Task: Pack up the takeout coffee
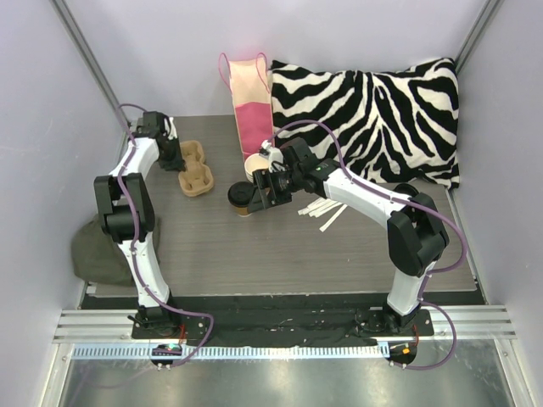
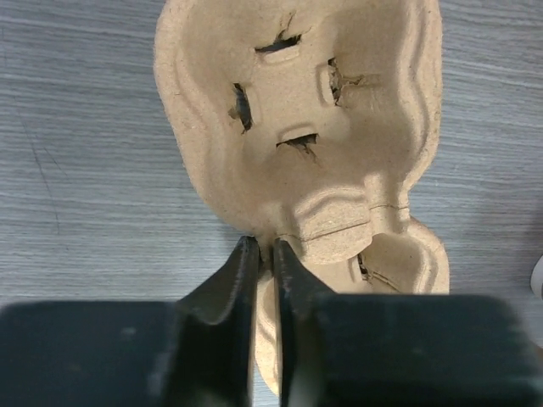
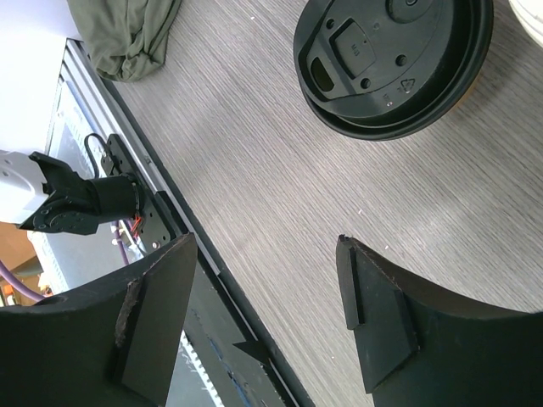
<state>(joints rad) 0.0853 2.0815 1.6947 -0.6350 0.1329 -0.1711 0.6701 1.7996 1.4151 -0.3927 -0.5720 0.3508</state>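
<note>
Soft, even light falls from overhead across the worktop (image 1: 254,246) in the top view. Shadows under the arms are faint with blurred edges, and the pale walls read bright without glare. The left wrist view is crisp on the pulp carrier (image 2: 297,110), its hollows gently shaded, while the left hand (image 2: 265,250) at the bottom edge is dark and out of focus. In the right wrist view the black lid (image 3: 394,64) carries a dull sheen, the right hand (image 3: 265,250) is near-black and soft-edged, and the upper left corner is washed out white.

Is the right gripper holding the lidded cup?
No: the right gripper is open, only tabletop between its fingers; the lidded cup sits beyond them.
</note>
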